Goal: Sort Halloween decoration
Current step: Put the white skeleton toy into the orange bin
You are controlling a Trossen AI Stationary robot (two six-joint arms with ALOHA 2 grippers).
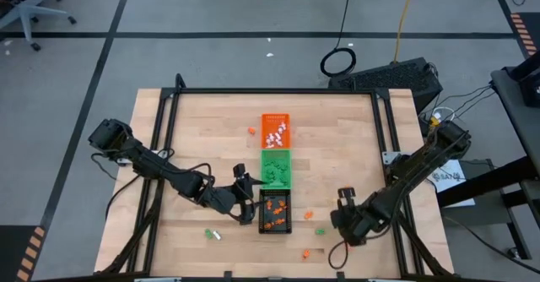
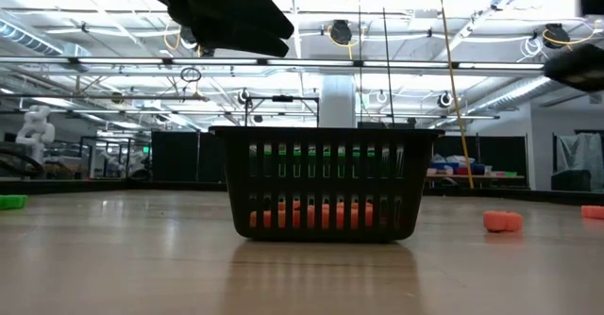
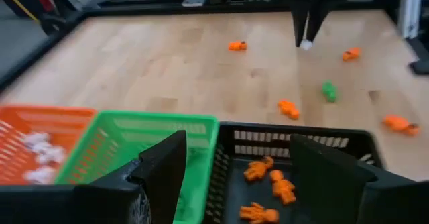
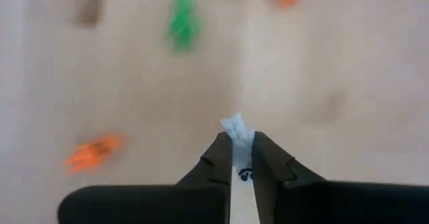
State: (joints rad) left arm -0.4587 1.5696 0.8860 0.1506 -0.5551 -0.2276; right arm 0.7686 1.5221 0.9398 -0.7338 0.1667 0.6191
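The right gripper (image 4: 239, 158) is pinched shut on a small white trinket (image 4: 236, 127), whose tip sticks out between the fingertips just above the bare wood of the table (image 1: 202, 122). In the high view this gripper (image 1: 346, 199) sits to the right of the black tray (image 1: 276, 212), with an orange trinket (image 1: 309, 214) and a green trinket (image 1: 321, 230) lying loose on the table close by. The left gripper (image 3: 234, 163) hangs with its fingers spread wide and nothing between them, at the left edge of the black tray where it meets the green tray (image 1: 275, 165). The three trays stand in a row: orange tray (image 1: 275, 130), green, black. Orange figures (image 3: 271, 184) lie in the black tray, white pieces (image 1: 276, 135) in the orange one.
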